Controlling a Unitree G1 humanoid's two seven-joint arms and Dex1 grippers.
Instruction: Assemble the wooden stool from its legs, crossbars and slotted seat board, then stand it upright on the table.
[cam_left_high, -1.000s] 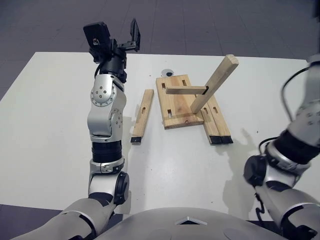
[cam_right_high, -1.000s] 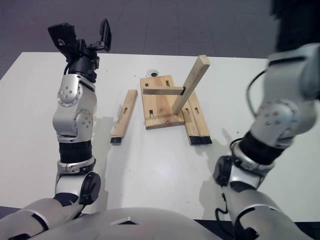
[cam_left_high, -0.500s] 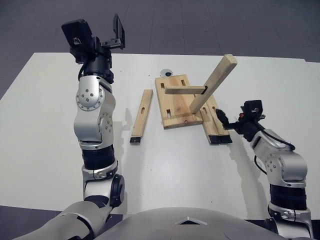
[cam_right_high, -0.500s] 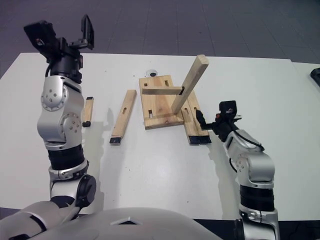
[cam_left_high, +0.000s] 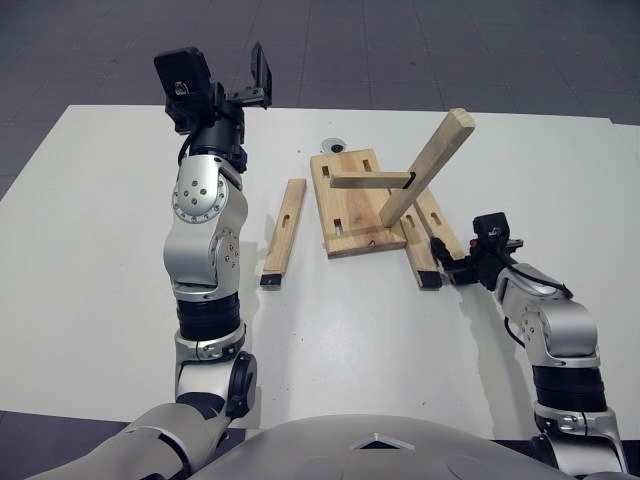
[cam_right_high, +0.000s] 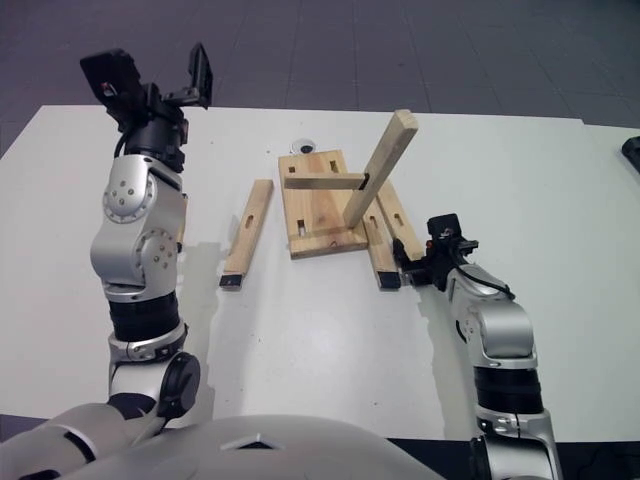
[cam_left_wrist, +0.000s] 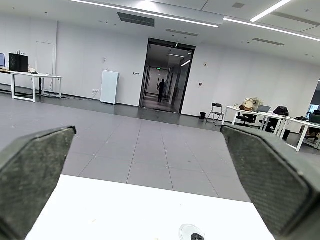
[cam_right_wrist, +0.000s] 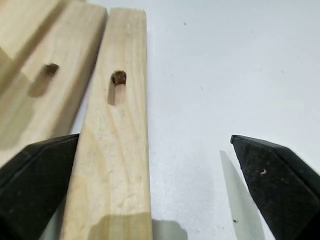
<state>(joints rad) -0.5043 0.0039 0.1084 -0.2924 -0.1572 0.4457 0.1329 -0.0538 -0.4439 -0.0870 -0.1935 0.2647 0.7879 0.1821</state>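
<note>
Right wrist view: right claw (cam_right_wrist: 152, 150) gapes wide at a loose leg (cam_right_wrist: 117, 130)'s near end, maybe touching; left claw (cam_left_wrist: 148, 132) also wide, raised far-left.

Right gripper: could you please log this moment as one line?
right gripper open at near end of flat leg | left gripper open, raised | seat board flat, tilted leg standing on it

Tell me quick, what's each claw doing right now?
Left claw: open, holding nothing, raised up.
Right claw: open, straddling the end of a wooden leg, not gripping it.
</note>
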